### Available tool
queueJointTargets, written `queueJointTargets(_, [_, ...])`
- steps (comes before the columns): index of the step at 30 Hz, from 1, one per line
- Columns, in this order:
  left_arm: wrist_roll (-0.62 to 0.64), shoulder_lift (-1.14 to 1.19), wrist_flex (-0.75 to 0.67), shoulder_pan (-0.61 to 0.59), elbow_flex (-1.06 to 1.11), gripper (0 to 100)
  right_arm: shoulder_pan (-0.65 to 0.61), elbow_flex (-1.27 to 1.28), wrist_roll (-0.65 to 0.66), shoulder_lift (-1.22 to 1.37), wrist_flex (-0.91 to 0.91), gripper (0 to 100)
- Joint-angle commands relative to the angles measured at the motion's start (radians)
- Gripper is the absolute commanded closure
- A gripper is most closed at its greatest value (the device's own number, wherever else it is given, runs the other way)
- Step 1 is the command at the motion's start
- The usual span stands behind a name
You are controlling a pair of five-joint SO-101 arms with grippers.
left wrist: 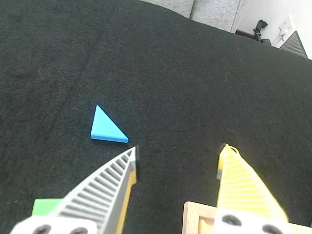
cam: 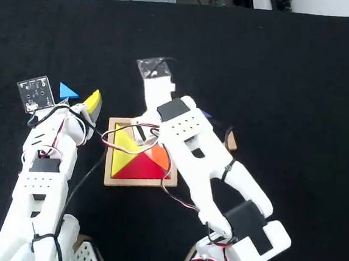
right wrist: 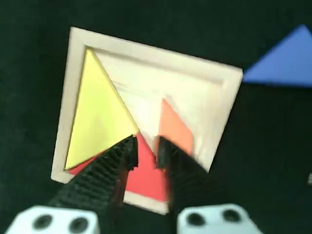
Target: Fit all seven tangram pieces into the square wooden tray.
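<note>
I'm looking at a counter [cam: 300, 86] covered in matte black cloth with a faintly fuzzy nap. The square tray [right wrist: 146, 46] is pale bare wood with a raised rim, and it lies between the two arms. Inside it a flat yellow triangle [right wrist: 97, 112] fills one side, a red triangle [right wrist: 148, 178] lies against it, and an orange piece [right wrist: 174, 129] sits beside the red. The rest of the tray floor is bare wood. The right end effector [right wrist: 145, 146] has ribbed black fingers and hangs over the tray's middle, the fingers parted by a slim gap with nothing between them. A dark blue piece [right wrist: 285, 63] lies on the cloth just past one tray corner. The left end effector [left wrist: 179, 150] hovers beside another corner, spread wide and empty, its ribbed fingers grey and yellow. A thin light blue triangle [left wrist: 106, 127] lies flat near one fingertip with open cloth all round it. The edge of a green piece [left wrist: 46, 205] shows beside that finger.
</note>
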Motion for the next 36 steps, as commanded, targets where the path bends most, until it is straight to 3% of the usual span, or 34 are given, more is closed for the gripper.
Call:
queueJointTargets(1, [0.011,-0.014,-0.006,-0.007,-0.054,73,0.002,-0.018,0.115,0.024,-0.068,97.5])
queueJointTargets(10, [0.011,-0.014,-0.006,-0.007,-0.054,73,0.002,-0.022,0.176,0.176,-0.176,98.8])
queueJointTargets(36, [0.008,-0.014,-0.015,-0.005,-0.050,73,0.005,-0.021,0.176,0.188,-0.178,98.8])
